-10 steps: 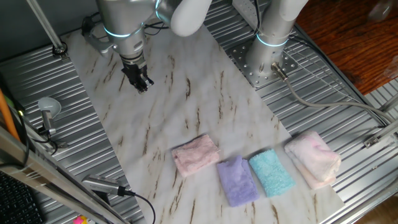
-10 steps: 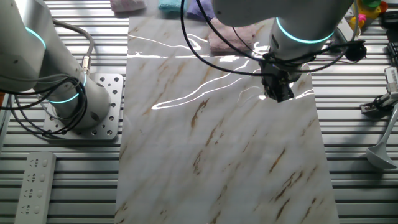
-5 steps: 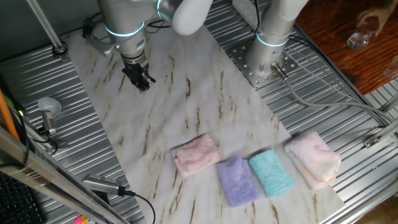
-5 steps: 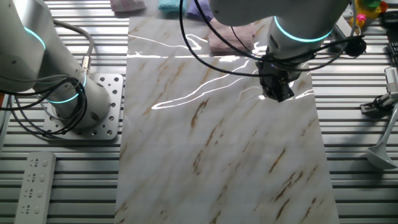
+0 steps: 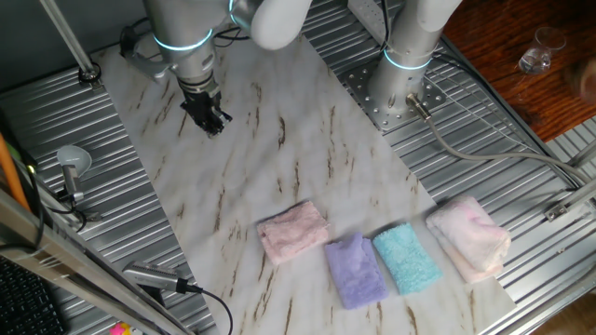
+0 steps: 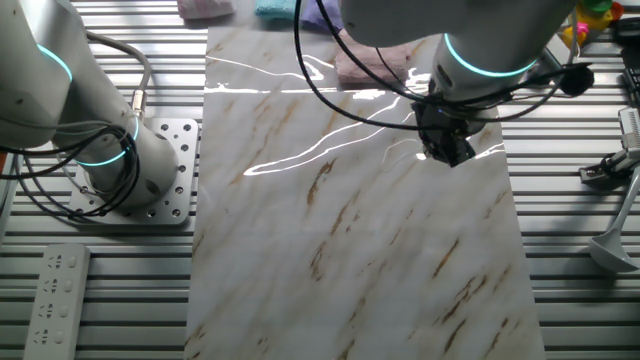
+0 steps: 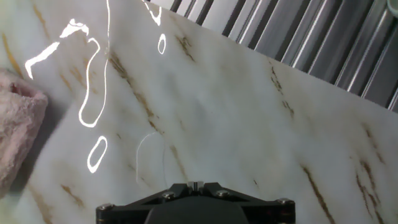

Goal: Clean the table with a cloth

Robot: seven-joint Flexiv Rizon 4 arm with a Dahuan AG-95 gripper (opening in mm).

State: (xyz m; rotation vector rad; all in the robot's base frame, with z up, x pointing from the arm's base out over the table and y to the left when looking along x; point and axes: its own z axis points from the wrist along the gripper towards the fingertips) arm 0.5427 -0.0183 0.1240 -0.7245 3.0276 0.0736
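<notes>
Since the earlier frames, the gripper [image 5: 215, 124] had stayed in place, and the towels had kept their places. Seen from one fixed view, going left to right, a small round-headed metal stand [image 5: 71, 166] sat on the ribbed grey metal surface [image 5: 56, 112] beside the marble slab; next came the gripper, hanging well above the bare marble near the slab's far left part, its dark fingers apparently close together, though whether they were fully together I could not tell. Further right and nearer the camera lay the cloth [image 5: 292, 231], flat on the marble and well apart from the gripper, with its long axis running roughly across the slab and its right end tipped slightly toward the far side. Just beside it, in a row along the near edge, lay a purple towel [image 5: 355, 269], a teal towel [image 5: 406, 259] and a larger pale pink-white towel [image 5: 468, 236], the last one overhanging the slab's right edge. Behind them a second arm's base [image 5: 399, 88] stood bolted to a perforated plate. From the other fixed view the gripper [image 6: 448, 152] hovered over the marble with the cloth [image 6: 375, 60] behind it, partly hidden by black cables. The hand view showed only a corner of the cloth [image 7: 17, 130] at the left edge and veined marble [image 7: 236, 118] ahead; the fingertips were in frame at the bottom centre.
</notes>
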